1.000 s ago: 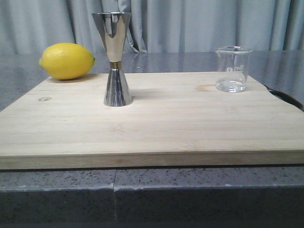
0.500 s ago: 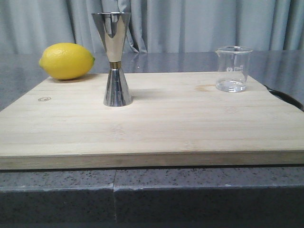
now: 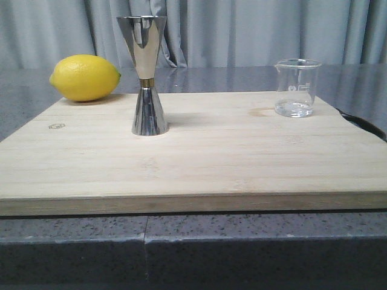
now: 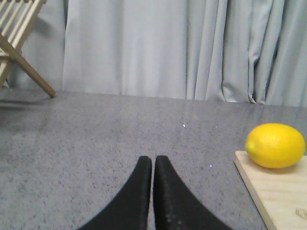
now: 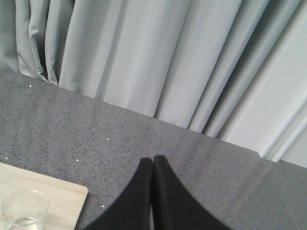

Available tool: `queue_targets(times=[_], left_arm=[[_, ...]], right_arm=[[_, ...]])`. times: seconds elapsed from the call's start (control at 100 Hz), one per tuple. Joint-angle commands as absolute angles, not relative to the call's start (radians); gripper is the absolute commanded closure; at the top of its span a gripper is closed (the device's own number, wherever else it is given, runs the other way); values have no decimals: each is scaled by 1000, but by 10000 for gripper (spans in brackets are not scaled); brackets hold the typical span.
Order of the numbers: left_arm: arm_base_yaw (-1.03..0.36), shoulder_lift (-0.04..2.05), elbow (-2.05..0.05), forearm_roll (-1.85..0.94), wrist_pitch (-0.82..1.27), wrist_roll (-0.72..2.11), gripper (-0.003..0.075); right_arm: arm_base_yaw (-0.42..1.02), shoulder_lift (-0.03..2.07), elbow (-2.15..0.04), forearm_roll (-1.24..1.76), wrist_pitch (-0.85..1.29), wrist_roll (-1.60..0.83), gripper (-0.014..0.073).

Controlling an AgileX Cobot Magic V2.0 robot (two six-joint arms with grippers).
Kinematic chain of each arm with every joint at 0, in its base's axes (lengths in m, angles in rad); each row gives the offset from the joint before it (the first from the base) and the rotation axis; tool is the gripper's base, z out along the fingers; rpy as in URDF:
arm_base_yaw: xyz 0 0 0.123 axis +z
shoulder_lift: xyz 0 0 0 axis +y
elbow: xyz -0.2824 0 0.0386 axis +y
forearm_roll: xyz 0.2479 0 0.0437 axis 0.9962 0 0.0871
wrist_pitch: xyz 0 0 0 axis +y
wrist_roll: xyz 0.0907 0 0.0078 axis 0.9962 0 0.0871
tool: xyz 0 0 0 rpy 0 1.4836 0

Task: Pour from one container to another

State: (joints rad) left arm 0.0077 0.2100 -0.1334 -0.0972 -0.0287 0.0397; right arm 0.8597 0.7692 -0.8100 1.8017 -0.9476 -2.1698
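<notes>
The small clear glass beaker (image 3: 297,87) stands upright at the back right of the wooden board (image 3: 193,163), with a little clear liquid in its bottom. The tall steel jigger (image 3: 146,75) with a gold waist band stands upright at the board's back left. In the right wrist view the beaker (image 5: 24,209) shows beside the board's corner, well apart from my right gripper (image 5: 153,159), which is shut and empty over the grey counter. My left gripper (image 4: 153,159) is also shut and empty, over the counter to the left of the board. Neither gripper appears in the front view.
A yellow lemon (image 3: 85,77) lies at the board's back left corner, also seen as the lemon (image 4: 275,145) in the left wrist view. A wooden rack (image 4: 21,38) stands far off on the counter. Grey curtains (image 3: 242,30) close the back. A dark cable (image 3: 363,122) lies by the board's right edge.
</notes>
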Motion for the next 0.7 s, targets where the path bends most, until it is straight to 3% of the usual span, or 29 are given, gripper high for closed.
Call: queue_targets(times=[0.0, 0.32, 0.69], left_arm=[[-11, 151, -86, -92, -130, -7, 739], [-29, -34, 8, -44, -97, -19, 739], [-29, -32, 8, -41, -76, -19, 739]], right_arm=[[860, 763, -846, 1738, -929, -2169, 665], [860, 763, -846, 1738, -929, -2169, 665], [860, 763, -846, 1747, -929, -2169, 665]])
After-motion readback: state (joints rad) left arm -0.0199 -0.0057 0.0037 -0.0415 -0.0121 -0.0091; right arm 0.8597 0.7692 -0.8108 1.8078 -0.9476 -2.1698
